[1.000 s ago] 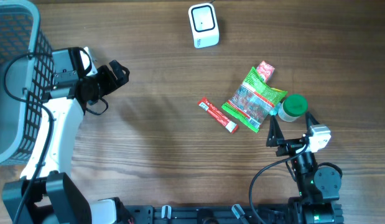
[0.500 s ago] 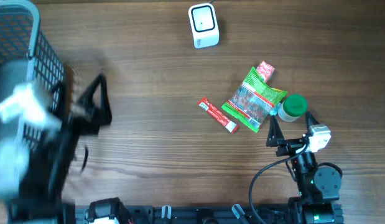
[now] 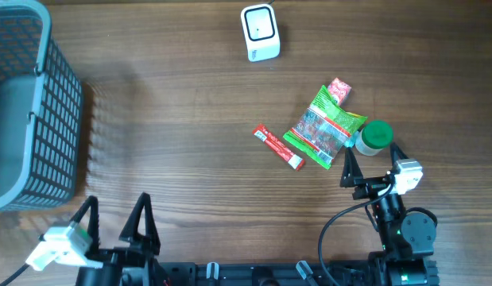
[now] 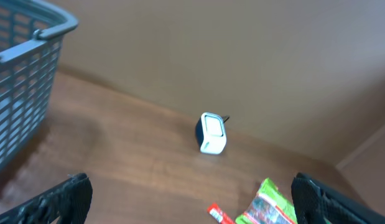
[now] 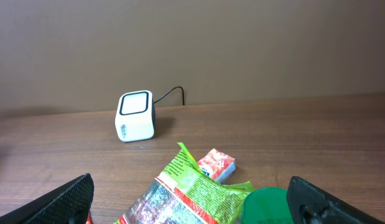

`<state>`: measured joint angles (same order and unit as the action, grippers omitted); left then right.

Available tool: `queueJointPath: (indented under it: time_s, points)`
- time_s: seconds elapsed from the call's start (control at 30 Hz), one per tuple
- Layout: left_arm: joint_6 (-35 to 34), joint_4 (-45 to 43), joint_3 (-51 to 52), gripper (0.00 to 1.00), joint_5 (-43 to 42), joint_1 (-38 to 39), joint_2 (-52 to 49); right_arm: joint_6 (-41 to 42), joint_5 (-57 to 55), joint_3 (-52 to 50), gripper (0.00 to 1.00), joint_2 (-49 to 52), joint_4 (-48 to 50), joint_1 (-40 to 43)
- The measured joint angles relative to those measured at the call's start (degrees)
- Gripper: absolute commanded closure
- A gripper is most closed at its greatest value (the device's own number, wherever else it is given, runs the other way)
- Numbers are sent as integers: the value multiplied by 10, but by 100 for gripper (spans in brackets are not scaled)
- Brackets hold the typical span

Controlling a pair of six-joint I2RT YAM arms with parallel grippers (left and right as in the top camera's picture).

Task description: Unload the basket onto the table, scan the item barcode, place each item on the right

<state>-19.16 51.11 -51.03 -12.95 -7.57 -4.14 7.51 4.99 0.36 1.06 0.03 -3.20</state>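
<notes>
Two end effectors, both spread as wide as they go, both empty. The left end effector (image 3: 116, 224) sits at the near edge of the counter (image 3: 190, 103), well away from the goods. The right end effector (image 3: 370, 157) is at the pile, so the pick looks to be its job.

- Basket (image 3: 59, 119): ahead and to the left of the left end effector, far off to the right one's left. Plays no part in this step, by my reading.
- Scanner (image 3: 260, 32): far ahead of the right end effector and somewhat left. Its window face shows toward the wrist camera.
- Green packet (image 3: 323, 127): just ahead-left of the right end effector, lying flat and crinkled.
- Green-capped container (image 3: 376, 137): just ahead of the right fingertips and roughly in line with the gap. It touches the packet's edge.
- Red stick (image 3: 279, 148): further left, just beside the packet.
- Small red packet (image 3: 338, 90): beyond the green one, partly tucked under it.

No barcode is readable on any item.

Suggested handling: take the capped container, which is nearest and firmest. Tip down, lower to the container and close below the cap, then lift clear before swinging so the packet is not dragged. Carry it to the scanner and turn the label toward the window. Hold it steady, and rotate slowly if nothing registers.
</notes>
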Motion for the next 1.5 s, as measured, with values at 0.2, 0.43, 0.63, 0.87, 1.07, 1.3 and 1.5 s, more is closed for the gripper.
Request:
queueJointPath:
  time_s: [0.2, 0.43, 0.63, 0.87, 1.07, 1.3, 1.5]
  points:
    - [0, -241, 136, 0, 3, 24, 31, 0, 0, 0, 0, 0, 0, 0]
    - [0, -606, 306, 0, 5, 40, 34, 0, 1, 0, 0, 0, 0, 0]
    - [0, -671, 438, 0, 5, 40, 34, 0, 1, 0, 0, 0, 0, 0]
    - [0, -659, 497, 0, 14, 37, 34, 0, 1, 0, 0, 0, 0, 0]
    - [5, -526, 504, 0, 48, 34, 34, 0, 1, 0, 0, 0, 0, 0]
    - [109, -477, 506, 0, 59, 34, 34, 0, 2, 0, 0, 0, 0, 0]
    - [154, -477, 506, 0, 59, 34, 34, 0, 1, 0, 0, 0, 0, 0]
